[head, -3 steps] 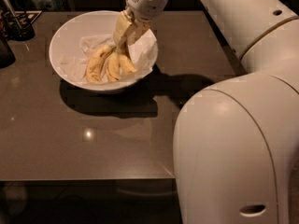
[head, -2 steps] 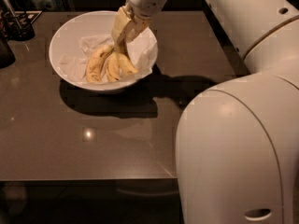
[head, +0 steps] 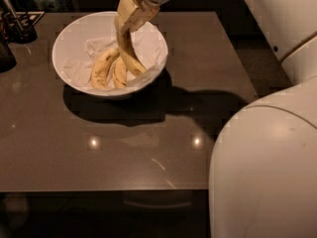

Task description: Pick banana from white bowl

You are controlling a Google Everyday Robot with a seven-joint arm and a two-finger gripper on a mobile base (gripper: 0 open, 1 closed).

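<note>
Above the white bowl (head: 69,36): gripper (head: 130,20) holding the banana (head: 130,53) by its upper end
Your fingers are clenched on the top of the banana, which hangs steeply with its lower tip down inside the bowl near the right rim, beside a speckled banana (head: 101,69) and a shorter one (head: 119,74). Watch three risks: a grip this near the end may let the smooth skin slip or the fruit swing; the tip may catch the rim and drag the bowl across the surface (head: 124,148); a hard squeeze may bruise it
</note>
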